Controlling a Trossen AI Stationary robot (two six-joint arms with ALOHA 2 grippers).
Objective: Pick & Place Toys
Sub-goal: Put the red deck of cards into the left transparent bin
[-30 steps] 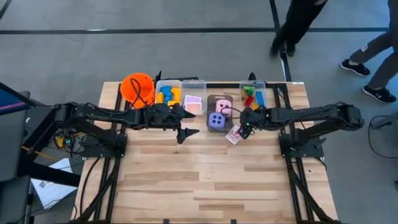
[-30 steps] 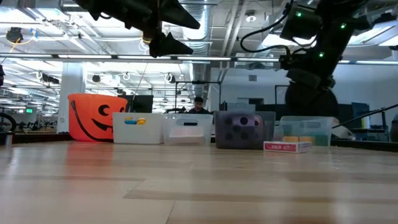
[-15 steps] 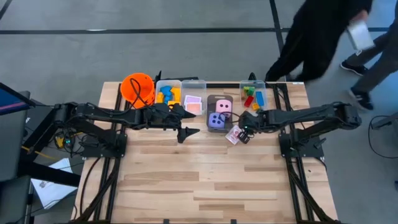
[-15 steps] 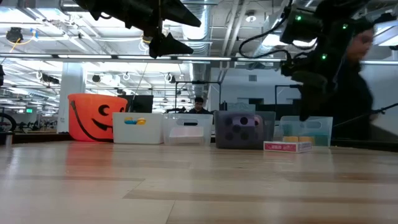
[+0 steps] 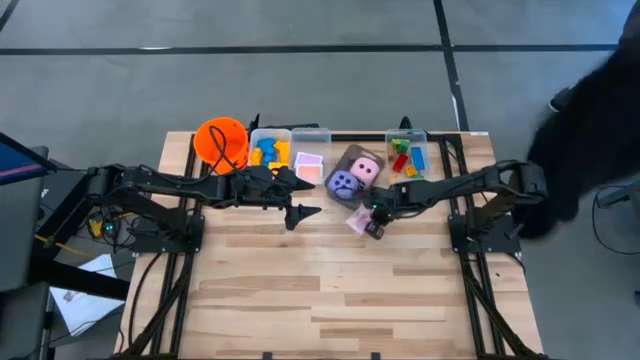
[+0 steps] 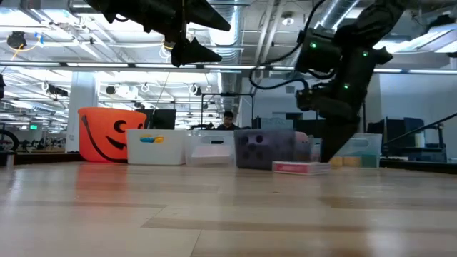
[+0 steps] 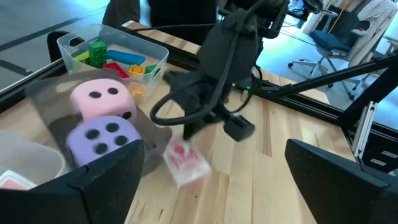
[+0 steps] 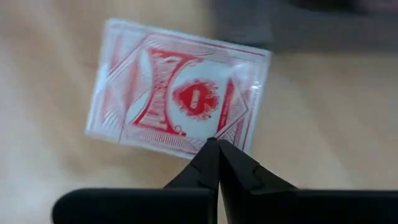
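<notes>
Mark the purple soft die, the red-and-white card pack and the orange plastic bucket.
purple soft die [image 7: 99, 137], left wrist view, on its dotted top face.
red-and-white card pack [image 8: 177, 102], right wrist view, on its printed centre.
orange plastic bucket [image 6: 103, 135], low view, on its front wall.

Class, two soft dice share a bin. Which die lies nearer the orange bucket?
The purple die: it sits on the bucket's side, while the pink die lies farther away.

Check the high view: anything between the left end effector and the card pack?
Nothing. High view shows only bare table between the left end effector and the card pack. The bin with the dice sits behind that stretch.
</notes>
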